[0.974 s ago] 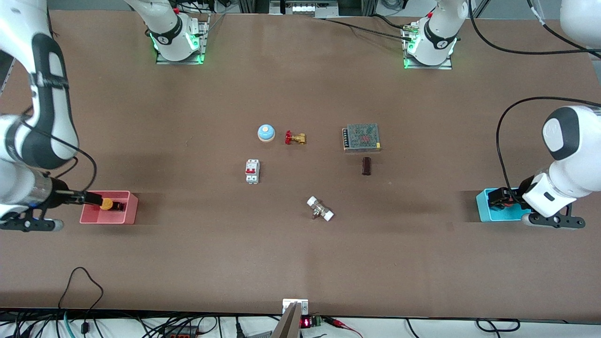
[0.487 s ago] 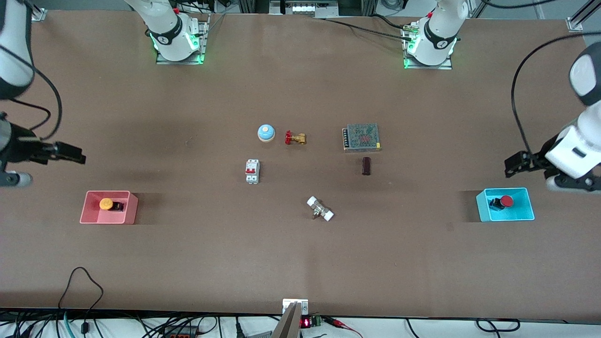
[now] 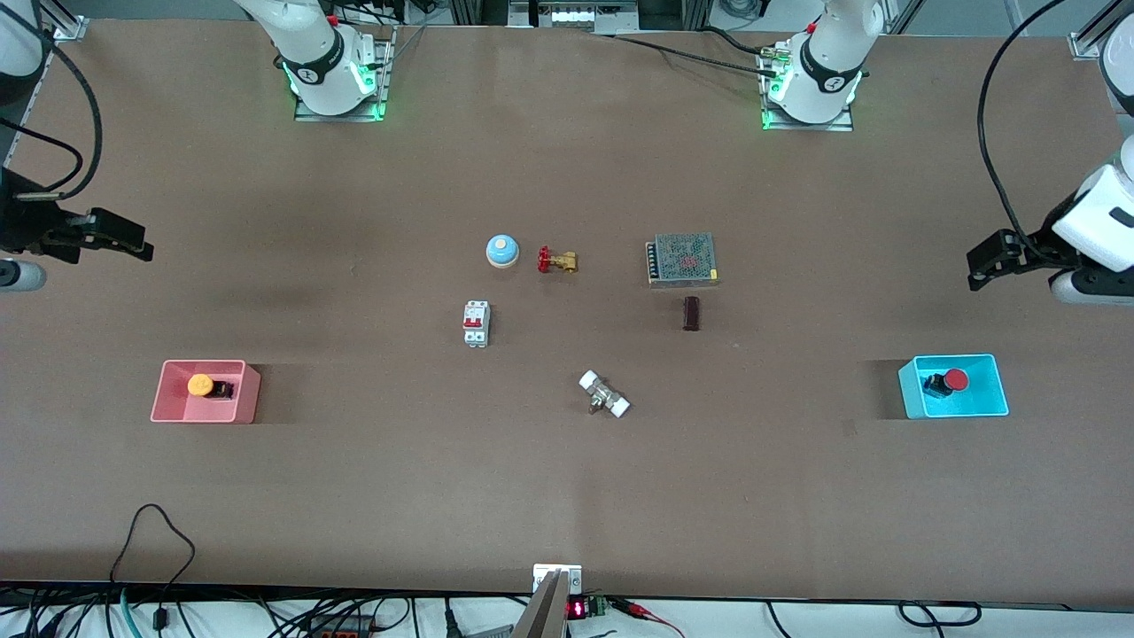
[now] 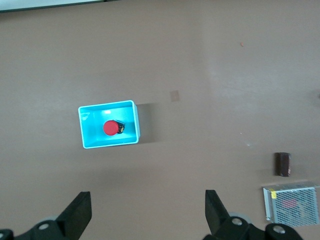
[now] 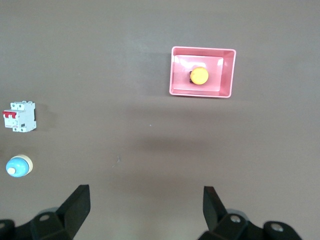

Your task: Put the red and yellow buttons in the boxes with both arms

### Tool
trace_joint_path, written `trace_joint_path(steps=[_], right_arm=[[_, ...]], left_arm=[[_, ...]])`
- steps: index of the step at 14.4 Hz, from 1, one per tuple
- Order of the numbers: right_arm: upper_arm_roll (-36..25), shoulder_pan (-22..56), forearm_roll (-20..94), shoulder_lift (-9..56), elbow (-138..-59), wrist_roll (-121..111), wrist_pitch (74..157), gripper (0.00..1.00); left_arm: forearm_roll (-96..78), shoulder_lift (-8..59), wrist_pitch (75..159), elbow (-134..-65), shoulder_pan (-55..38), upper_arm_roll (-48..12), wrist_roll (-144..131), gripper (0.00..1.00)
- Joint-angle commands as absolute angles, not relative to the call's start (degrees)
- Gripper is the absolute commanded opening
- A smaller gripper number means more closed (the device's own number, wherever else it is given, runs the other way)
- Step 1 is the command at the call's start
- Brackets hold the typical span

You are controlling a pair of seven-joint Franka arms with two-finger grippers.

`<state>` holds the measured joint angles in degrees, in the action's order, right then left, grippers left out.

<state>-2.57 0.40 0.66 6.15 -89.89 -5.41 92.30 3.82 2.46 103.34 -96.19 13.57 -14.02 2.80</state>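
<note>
The yellow button (image 3: 201,385) lies in the pink box (image 3: 249,392) at the right arm's end of the table; both show in the right wrist view, the button (image 5: 199,75) in the box (image 5: 228,74). The red button (image 3: 953,380) lies in the cyan box (image 3: 912,390) at the left arm's end; both show in the left wrist view, the button (image 4: 110,128) in the box (image 4: 89,132). My right gripper (image 3: 133,241) is open and empty, raised over bare table. My left gripper (image 3: 982,264) is open and empty, raised over bare table.
Mid-table lie a blue-domed bell (image 3: 501,251), a brass valve with a red handle (image 3: 556,260), a white circuit breaker (image 3: 476,323), a metal mesh power supply (image 3: 682,259), a dark brown block (image 3: 691,313) and a white-ended fitting (image 3: 604,394).
Both grippers rose away toward the robots' bases. The yellow button now lies free in the pink box, the red one in the cyan box.
</note>
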Motion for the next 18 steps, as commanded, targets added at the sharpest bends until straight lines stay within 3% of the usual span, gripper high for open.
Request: trace_joint_path(steps=[1, 6, 18], right_arm=[[-2.9, 0.9, -0.3, 2.2, -93.8, -4.9, 92.5, 1.0], [-3.3, 0.7, -0.3, -1.7, -98.0, -3.5, 92.6, 1.0], [-3.3, -0.1, -0.3, -2.1, -97.9, -2.7, 91.4, 1.0]], left_arm=[[2.3, -1.6, 101.1, -97.9, 3.4, -3.6, 3.1, 1.0], [-1.7, -4.0, 99.8, -98.0, 2.5, -1.7, 6.1, 1.0], [-1.8, -4.9, 97.7, -97.8, 3.7, -1.7, 3.6, 1.0]])
